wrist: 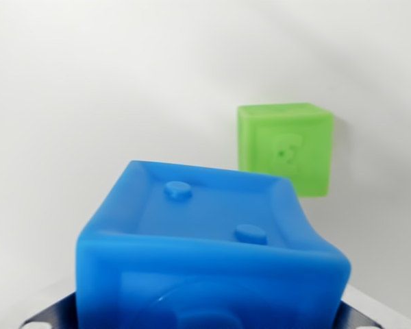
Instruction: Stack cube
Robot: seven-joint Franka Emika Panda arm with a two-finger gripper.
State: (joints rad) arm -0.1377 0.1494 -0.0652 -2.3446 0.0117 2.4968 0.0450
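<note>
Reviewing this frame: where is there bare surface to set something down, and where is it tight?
Bare white surface runs left of the green cube and beyond the blue cube. Narrow strip right of the green cube. The near foreground is crowded by the blue cube.

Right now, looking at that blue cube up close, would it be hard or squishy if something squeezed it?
Probably squishy: the blue cube has bowed, bulging edges, as if pressed out of shape. Its glossy, rubbery-looking skin suggests decent grip, not slipperiness. With flat faces it likely won't roll, though the raised studs on top might unsettle anything stacked there.

We could read no text — only a blurred raised figure on the green cube (285,147), too soft to identify.
</note>
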